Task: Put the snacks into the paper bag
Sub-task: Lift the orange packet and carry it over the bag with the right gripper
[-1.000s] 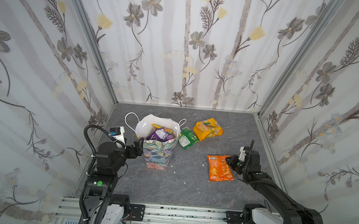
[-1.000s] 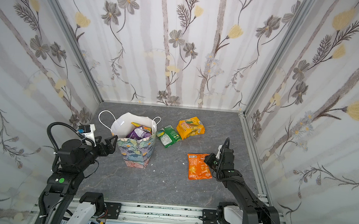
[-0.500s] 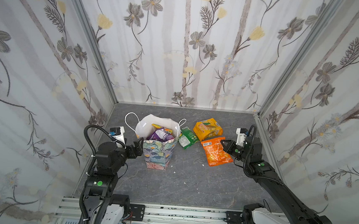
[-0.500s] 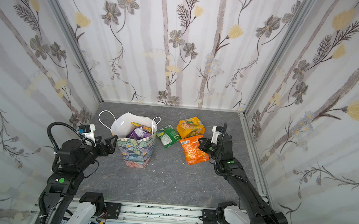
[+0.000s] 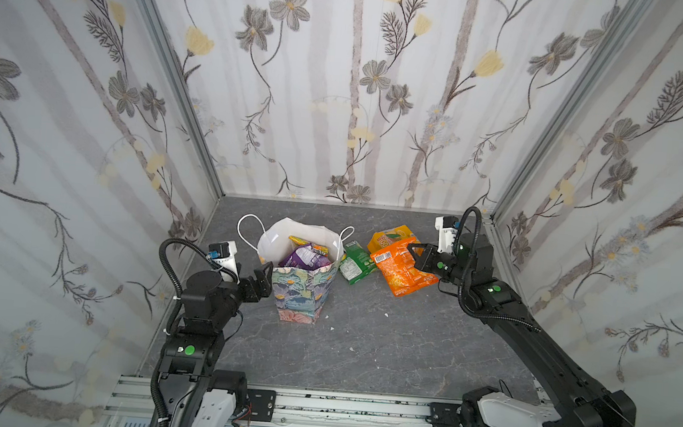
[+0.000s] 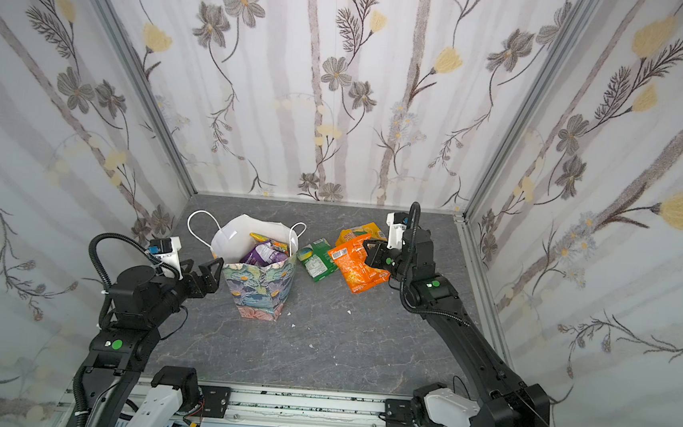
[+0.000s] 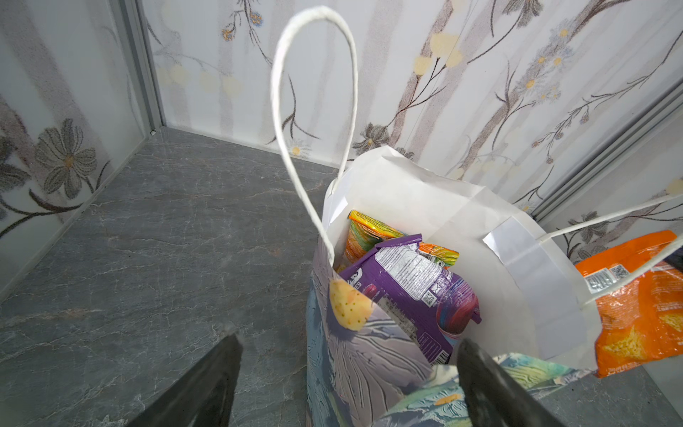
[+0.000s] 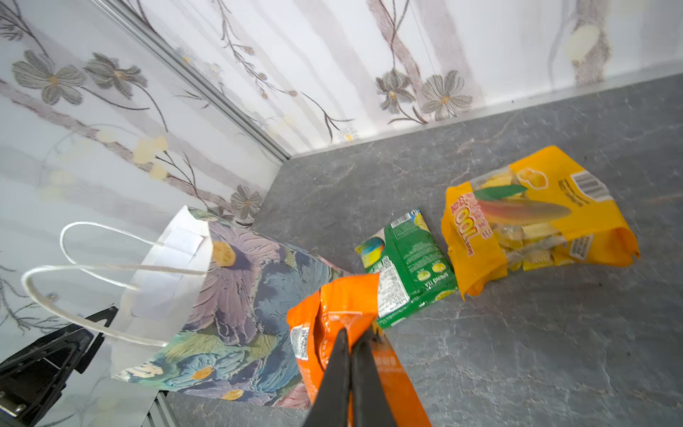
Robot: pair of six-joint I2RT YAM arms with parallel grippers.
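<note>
Orange packet (image 5: 404, 271) hangs clamped in my right tool (image 5: 416, 257) — lifted off the worktop (image 5: 362, 349), near the upright paper bag (image 5: 302, 293), on its right. My left tool (image 5: 265, 276) gapes open at the bag's left side. A purple packet (image 5: 306, 257) sits inside the bag.

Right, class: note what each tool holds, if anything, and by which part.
Right tool pinches the orange packet by one edge. Left tool is open at the bag, holding nothing.
</note>
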